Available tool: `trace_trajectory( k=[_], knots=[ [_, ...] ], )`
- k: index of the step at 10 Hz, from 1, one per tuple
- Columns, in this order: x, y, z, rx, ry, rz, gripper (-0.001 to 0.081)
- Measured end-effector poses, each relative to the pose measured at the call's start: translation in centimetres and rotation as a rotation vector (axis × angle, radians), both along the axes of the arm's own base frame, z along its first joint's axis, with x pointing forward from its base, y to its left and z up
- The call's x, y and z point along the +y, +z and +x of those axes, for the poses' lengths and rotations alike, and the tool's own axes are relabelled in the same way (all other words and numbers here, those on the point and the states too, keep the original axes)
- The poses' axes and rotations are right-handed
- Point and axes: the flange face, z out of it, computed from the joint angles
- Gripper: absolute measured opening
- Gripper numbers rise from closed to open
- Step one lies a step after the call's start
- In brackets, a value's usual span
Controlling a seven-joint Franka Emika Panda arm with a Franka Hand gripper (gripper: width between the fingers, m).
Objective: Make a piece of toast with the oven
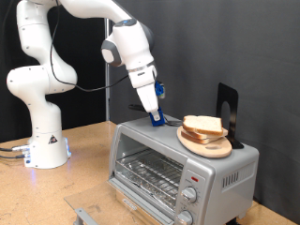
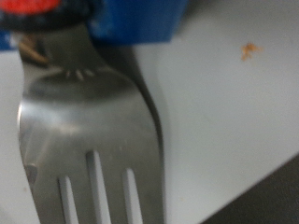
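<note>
At the exterior view's left the white arm's base (image 1: 45, 145) stands on the wooden tabletop (image 1: 89, 178), its links rising and bending over toward the exterior view's right. Next, near the middle, the claw (image 1: 156, 116) points down at the top of the oven (image 1: 178, 169), its blue-tipped end touching or just above the oven's roof near the back left corner. In the wrist view a metal fork (image 2: 89, 140) fills most of the picture, its tines running away from the blue fingers (image 2: 140, 23) over the pale grey oven top, but the claw is open and not gripping the fork. The oven sits with its glass door folded down open, the wire rack (image 1: 148, 172) visible inside, and two round knobs (image 1: 188, 202) below a small red light (image 1: 194, 175) on its right panel. Further right, two slices of toast (image 1: 202, 126) lie stacked on a round wooden plate (image 1: 204, 142) resting on the oven's roof, just beside the claw but apart from it. A black stand (image 1: 228, 111) rises behind the plate.
</note>
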Motion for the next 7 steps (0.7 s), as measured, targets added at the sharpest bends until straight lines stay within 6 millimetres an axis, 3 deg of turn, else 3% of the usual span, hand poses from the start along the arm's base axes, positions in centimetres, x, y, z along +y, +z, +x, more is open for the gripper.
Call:
trace_trajectory(
  k=[7],
  knots=[
    [0.12,-0.04,0.01,-0.01,0.003,-0.008,0.0808]
  ],
)
